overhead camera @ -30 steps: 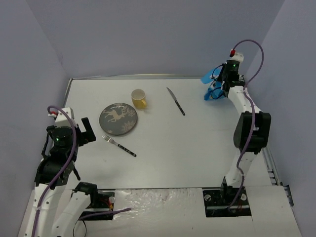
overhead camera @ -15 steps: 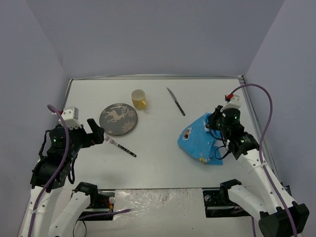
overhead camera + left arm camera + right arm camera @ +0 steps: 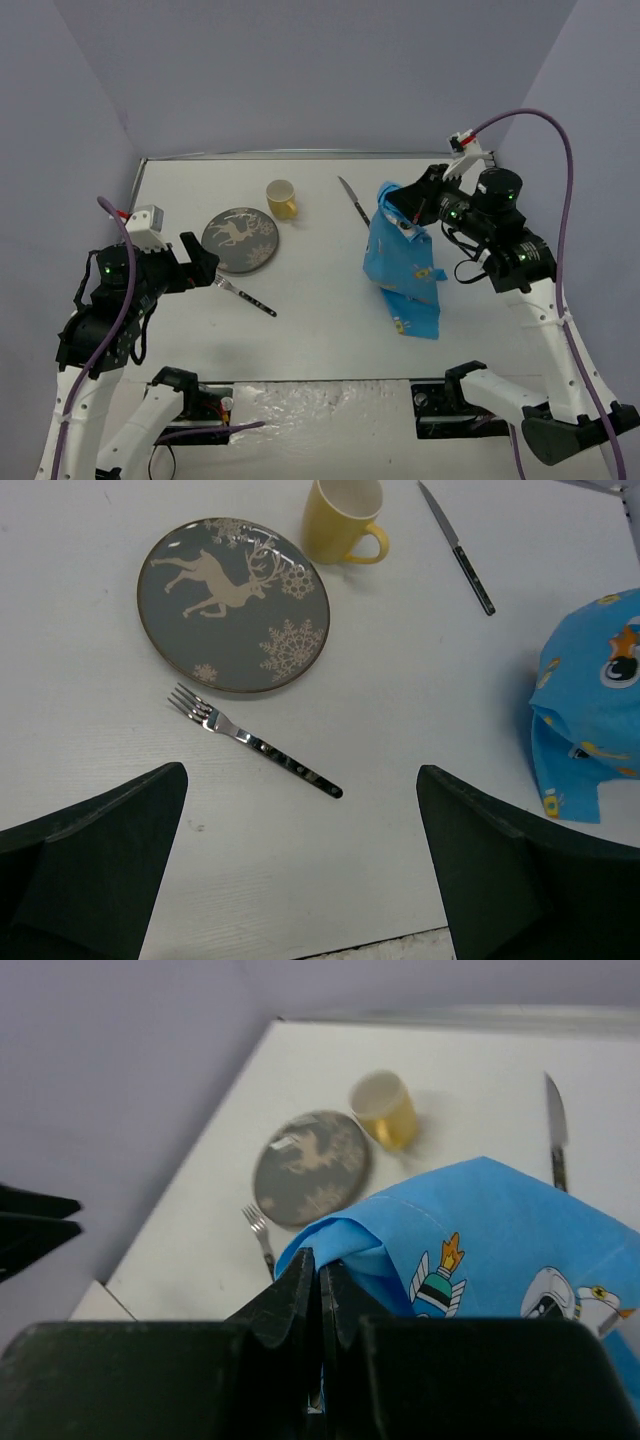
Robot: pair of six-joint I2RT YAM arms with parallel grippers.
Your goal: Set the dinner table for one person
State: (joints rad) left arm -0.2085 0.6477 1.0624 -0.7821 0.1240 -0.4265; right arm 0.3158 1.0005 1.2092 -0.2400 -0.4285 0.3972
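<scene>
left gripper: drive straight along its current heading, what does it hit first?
Probably the mug: it stands on the dinner table dead ahead of the open left gripper. Height unclear, so it may meet bare tabletop beside it instead.

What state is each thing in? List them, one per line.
placemat: hanging crumpled from the right gripper, lower end on the dinner table
plate: flat, empty
mug: upright, empty
fork: lying flat beside the plate
knife: lying flat
left gripper: open, empty
right gripper: shut on the placemat

Soft, even light leaves faint shadows on the dinner table (image 3: 330, 330); right wrist view blurred.
</scene>
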